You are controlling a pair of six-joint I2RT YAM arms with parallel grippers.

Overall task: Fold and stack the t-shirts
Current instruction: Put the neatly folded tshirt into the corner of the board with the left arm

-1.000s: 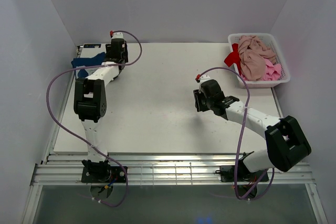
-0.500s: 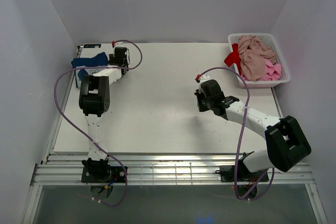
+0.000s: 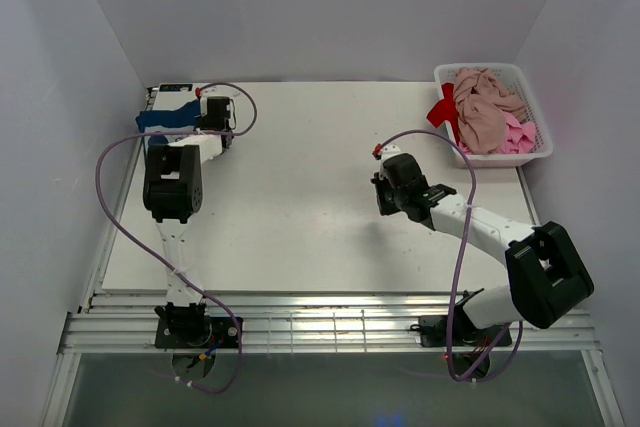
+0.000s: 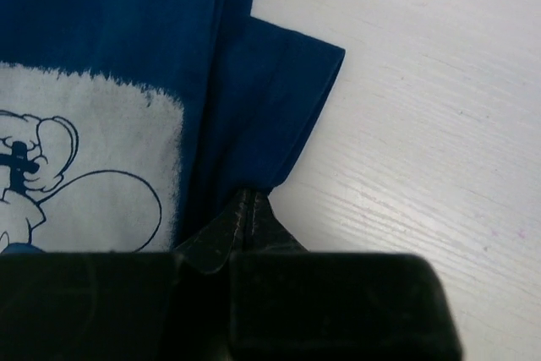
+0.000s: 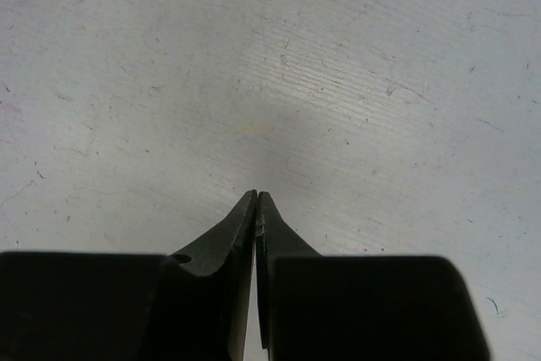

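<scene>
**Desk lead:** What do you have from above?

**Me:** On the top camera I see the navy blue cloth t-shirt lying at the far left corner of the white rectangular desk. My left tool sits right at the shirt's edge, on the side nearer the desk's middle. From up there I cannot tell how its fingers stand. My right tool hangs over bare desk right of centre, well apart from any cloth. The white slotted plastic basket stands at the far right corner. A dusty pink-beige t-shirt is heaped on top in it, a red t-shirt spills over its left rim, and a bright pink t-shirt shows at its near right side.

**Desk lead:** And your left wrist camera?

**Me:** There the left tool has its two fingers pressed together. The tips meet exactly at the hem of a folded flap of the navy blue cloth t-shirt. The cloth spreads away from the tips, up and to the left, and its white printed graphic lies left of the tool. I cannot tell whether any cloth is caught between the tips. Bare desk lies to the right.

**Desk lead:** Right wrist?

**Me:** My right tool is closed tip to tip, pointing at scuffed bare desk.
</scene>
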